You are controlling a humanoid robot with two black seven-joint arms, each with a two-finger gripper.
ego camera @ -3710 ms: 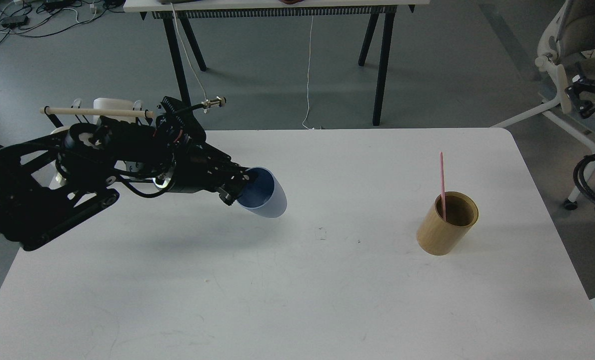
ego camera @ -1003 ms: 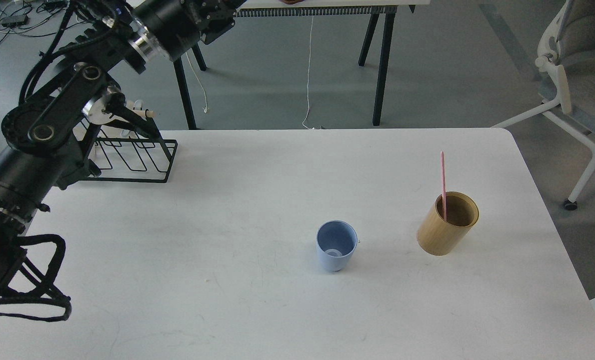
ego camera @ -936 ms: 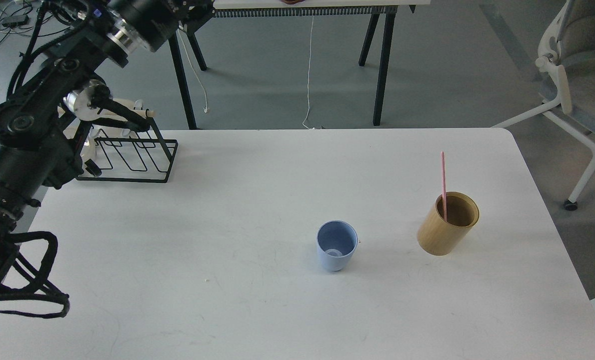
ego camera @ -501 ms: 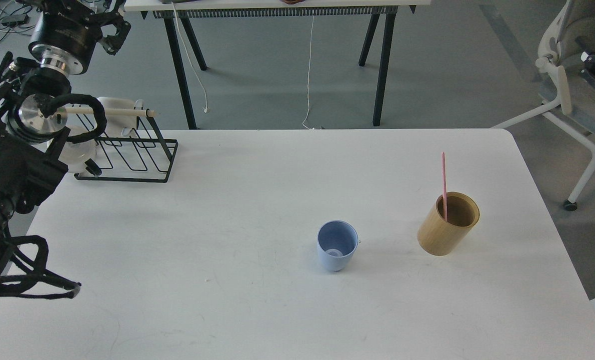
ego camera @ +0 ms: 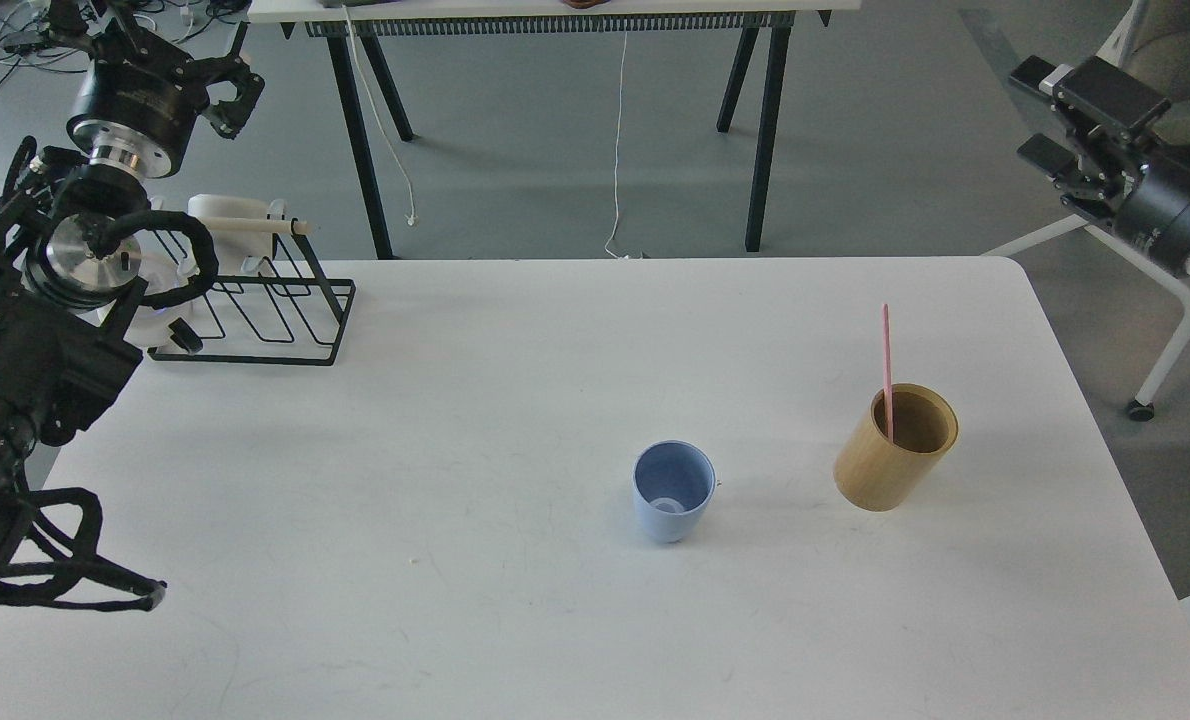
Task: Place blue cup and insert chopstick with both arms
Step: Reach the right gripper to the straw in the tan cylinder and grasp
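Observation:
The blue cup (ego camera: 673, 492) stands upright and alone on the white table (ego camera: 515, 620), a little right of the middle. The single pink chopstick (ego camera: 886, 355) stands in the tan wooden holder (ego camera: 880, 465), to the right of the cup. My left gripper (ego camera: 150, 50) is raised at the far left, behind the table's back edge, open and empty, far from the cup. My right gripper (ego camera: 1037, 112) is in the air at the upper right, beyond the table's right back corner, open and empty, above and behind the holder.
A black wire rack (ego camera: 265, 320) with a beige wooden rod (ego camera: 250, 226) and white cups stands at the table's back left, next to my left arm. An office chair (ego camera: 1155, 250) stands off the right edge. A second table's black legs (ego camera: 763, 120) stand behind.
My left arm set the blue cup upright on the table, let it go and pulled back up to the far left. My right gripper has come into view at the upper right.

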